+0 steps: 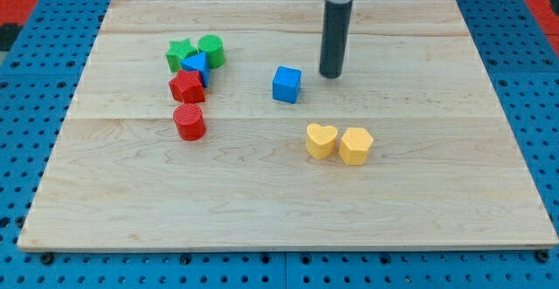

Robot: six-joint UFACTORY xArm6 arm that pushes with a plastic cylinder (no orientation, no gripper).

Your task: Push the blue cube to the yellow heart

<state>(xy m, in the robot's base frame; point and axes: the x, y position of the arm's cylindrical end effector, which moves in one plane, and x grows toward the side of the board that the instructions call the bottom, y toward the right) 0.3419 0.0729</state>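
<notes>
Camera view: no gripper fitted — my tip [330, 75] stands just beside the blue cube [286, 85], toward the table's [262, 202] far-right corner. Risk — a glancing push sends it past the yellow heart [320, 141].

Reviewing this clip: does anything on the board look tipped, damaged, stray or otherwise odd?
Nothing stands out. The blue cube sits flat, just left of and below my tip, apart from it. The yellow heart and the yellow block beside it rest near each other. All blocks lie on the wooden board.
</notes>
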